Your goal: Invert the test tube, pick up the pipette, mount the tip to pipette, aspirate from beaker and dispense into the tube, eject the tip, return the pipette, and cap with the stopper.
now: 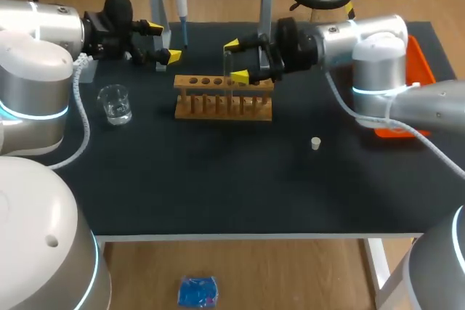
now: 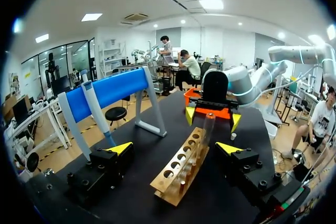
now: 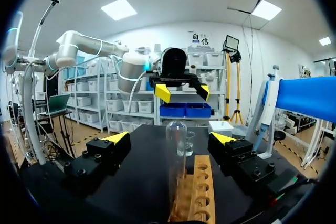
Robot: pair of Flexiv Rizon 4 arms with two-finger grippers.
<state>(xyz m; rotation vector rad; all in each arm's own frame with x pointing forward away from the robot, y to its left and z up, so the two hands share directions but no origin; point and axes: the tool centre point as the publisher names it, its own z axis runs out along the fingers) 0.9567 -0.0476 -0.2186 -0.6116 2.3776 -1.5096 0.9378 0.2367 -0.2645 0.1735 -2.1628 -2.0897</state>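
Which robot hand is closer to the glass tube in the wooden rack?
Right. The right gripper has the tube between its open fingers, not touching it. The left gripper is off past the rack's end, by the pipette.

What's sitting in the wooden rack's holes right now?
One clear test tube stands in the wooden rack; the other visible holes look empty. Where its lower end rests is covered by the rack.

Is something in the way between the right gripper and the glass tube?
No, nothing that I can see. The tube stands upside down in the rack, right between the open fingers of the right gripper. There is only empty space on each side of it.
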